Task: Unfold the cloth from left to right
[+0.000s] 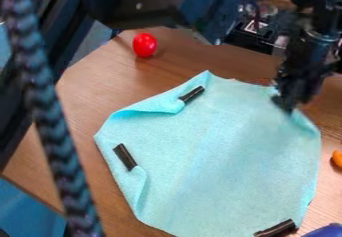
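Note:
The black gripper [291, 101] hangs down at the upper right, its lower end at the cloth's upper right edge; whether it holds any fabric is unclear. The light turquoise cloth [214, 156] lies mostly spread over the wooden table. A flap is folded over along its upper left edge, and a smaller fold shows at the lower left. The right edge looks raised or creased just below the gripper.
Black cylindrical pieces [124, 157] lie at the cloth's left, upper left and bottom right. A red object [145, 45] sits behind it on the table [87, 96]. An orange object [338, 158] and a blue one [324, 230] are at the right. A braided cable crosses the left side.

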Robot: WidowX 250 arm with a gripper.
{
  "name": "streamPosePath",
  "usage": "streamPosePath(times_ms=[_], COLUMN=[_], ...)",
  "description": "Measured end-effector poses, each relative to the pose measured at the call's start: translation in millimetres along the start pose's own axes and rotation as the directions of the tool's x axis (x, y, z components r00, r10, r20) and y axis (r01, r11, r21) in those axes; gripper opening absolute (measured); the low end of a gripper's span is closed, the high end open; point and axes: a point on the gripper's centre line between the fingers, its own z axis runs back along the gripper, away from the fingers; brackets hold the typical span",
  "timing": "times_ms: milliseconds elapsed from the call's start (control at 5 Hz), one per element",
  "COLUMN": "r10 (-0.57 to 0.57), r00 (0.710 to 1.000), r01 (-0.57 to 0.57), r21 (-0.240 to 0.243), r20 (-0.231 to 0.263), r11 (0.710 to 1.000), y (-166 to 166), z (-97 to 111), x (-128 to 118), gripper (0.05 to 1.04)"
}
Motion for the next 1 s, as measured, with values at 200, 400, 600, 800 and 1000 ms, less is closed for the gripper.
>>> streamPosePath(times_ms=[200, 400, 600, 800, 1000], r10=[-0.034, -0.083, -0.144, -0.213, -0.355], r00=[0.999, 0.997, 0.99, 0.976, 0.933], r01=[0.034, 0.083, 0.144, 0.215, 0.36], r21=[-0.014, -0.012, -0.037, -0.073, -0.103], r20=[0.015, -0.002, 0.004, 0.04, 0.06], r11=[0.999, 0.996, 0.989, 0.974, 0.927], y=[-4.1, -1.5, 7.8, 31.6, 71.7], z=[-1.8, -12.7, -1.4, 27.3, 56.8], x=[-6.8, -10.6, -4.8, 10.3, 27.4], gripper=[0.778, 0.997, 1.0, 0.999, 0.999])
